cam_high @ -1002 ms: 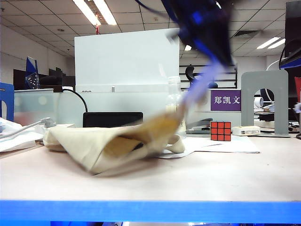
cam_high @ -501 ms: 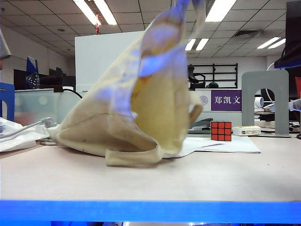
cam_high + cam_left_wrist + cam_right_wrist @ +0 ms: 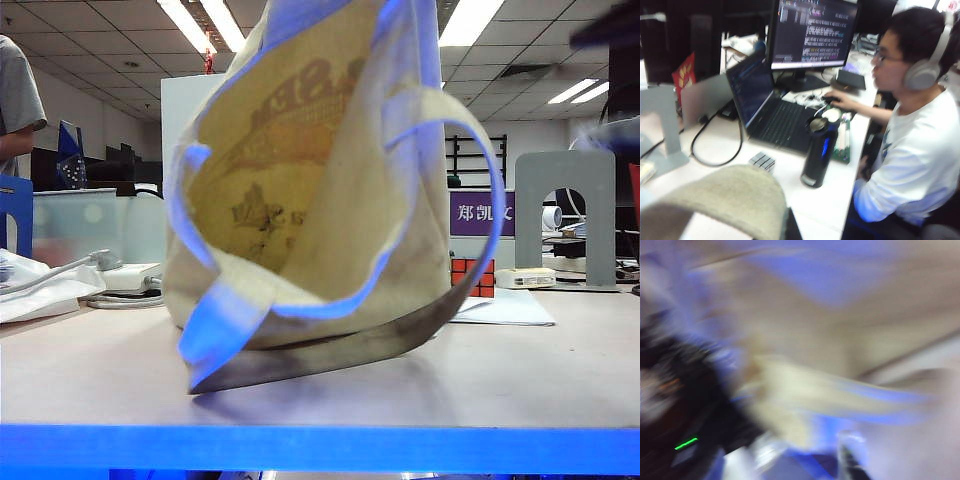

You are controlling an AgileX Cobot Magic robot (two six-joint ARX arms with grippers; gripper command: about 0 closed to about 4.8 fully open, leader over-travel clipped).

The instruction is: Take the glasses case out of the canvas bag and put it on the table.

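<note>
My left gripper pinches the bag (image 3: 330, 200) aloft mid-frame, right gripper's spread unclear in blur; case unseen, could tumble out.

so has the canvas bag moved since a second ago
Yes. The canvas bag has been lifted from lying flat on the table to hanging upright, its mouth facing the camera. It now rises above the grey bookend and partly covers the Rubik's cube.

Beige canvas bag (image 3: 330, 180) with faint, possibly brown print, red cube (image 3: 468, 277), blue-edged pale table (image 3: 320, 447)
</note>
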